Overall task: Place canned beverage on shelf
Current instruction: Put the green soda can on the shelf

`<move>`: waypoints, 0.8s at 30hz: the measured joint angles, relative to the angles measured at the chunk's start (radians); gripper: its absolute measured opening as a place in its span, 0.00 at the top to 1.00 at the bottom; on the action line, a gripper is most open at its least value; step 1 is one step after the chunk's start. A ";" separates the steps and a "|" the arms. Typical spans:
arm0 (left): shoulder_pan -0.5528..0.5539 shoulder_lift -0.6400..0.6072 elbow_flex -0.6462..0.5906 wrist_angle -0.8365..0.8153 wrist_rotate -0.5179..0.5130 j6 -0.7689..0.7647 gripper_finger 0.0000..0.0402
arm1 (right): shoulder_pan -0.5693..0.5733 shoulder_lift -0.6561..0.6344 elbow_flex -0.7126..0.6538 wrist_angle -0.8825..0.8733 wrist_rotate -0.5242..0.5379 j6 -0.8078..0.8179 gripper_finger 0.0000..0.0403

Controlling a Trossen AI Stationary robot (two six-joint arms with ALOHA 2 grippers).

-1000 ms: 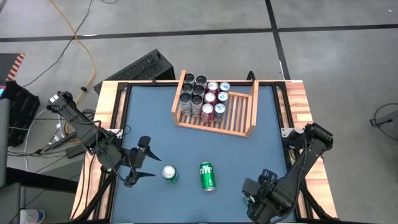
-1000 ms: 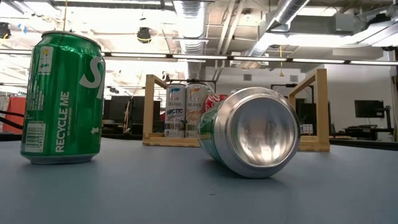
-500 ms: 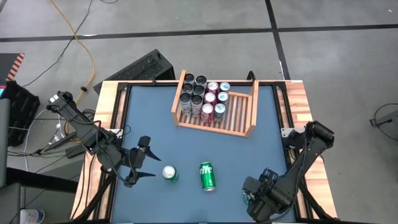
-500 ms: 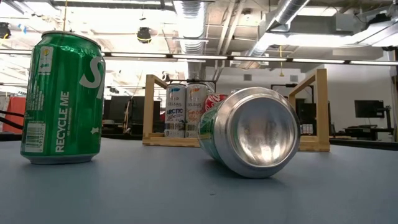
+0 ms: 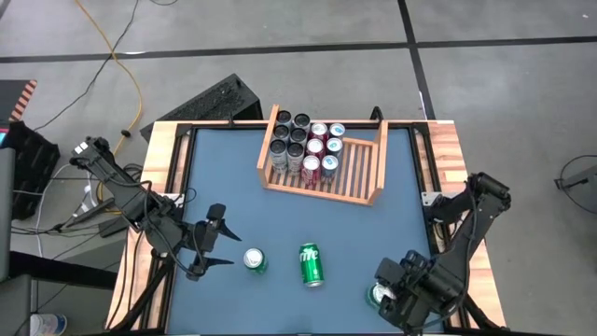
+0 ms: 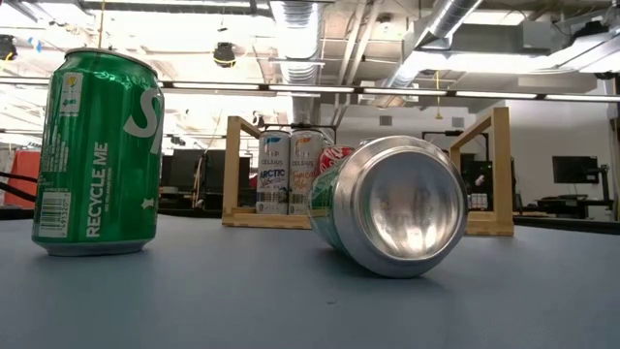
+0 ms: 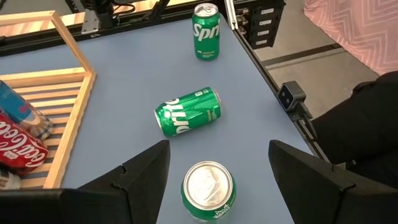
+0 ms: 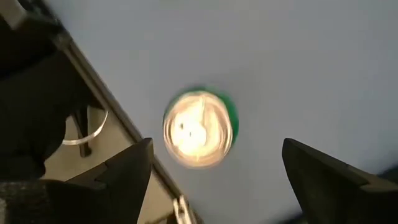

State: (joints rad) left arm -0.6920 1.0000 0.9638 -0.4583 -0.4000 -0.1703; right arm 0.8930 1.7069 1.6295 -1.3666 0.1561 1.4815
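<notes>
Three green cans are on the blue table. One stands upright [image 5: 255, 260] [image 7: 208, 190], one lies on its side [image 5: 312, 264] [image 7: 186, 112] [image 6: 387, 206], and one stands near the right edge [image 5: 378, 296] [image 8: 199, 129]. My left gripper [image 5: 220, 248] [image 7: 217, 149] hangs open, raised just left of the first upright can. My right gripper [image 5: 394, 289] [image 8: 214, 155] is open and points down over the right-hand can, its fingers clear of it on either side. The wooden shelf [image 5: 366, 177] [image 6: 489, 174] at the far side holds several upright cans.
The table has a wooden frame along its left edge [image 5: 159, 177] and its right edge [image 5: 452, 168]. The right third of the shelf's slatted base [image 5: 359, 168] is bare. Open blue table lies between the loose cans and the shelf.
My right gripper has moved up and toward the table's right edge, rolling slightly, and has stayed open. The top of the green can under it now shows in the high view. My left arm and the other cans have kept still.
</notes>
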 joint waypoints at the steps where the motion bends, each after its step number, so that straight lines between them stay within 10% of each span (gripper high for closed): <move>1: 0.000 0.000 0.000 0.000 0.000 0.000 0.35 | 0.004 0.000 0.000 -0.010 -0.024 0.012 0.14; 24: 0.000 0.002 0.000 -0.027 0.021 -0.005 0.35 | -0.018 0.018 -0.133 0.180 -0.109 0.126 0.12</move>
State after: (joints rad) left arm -0.6918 1.0016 0.9638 -0.4851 -0.3794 -0.1749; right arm 0.8745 1.7248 1.4962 -1.1870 0.0467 1.6073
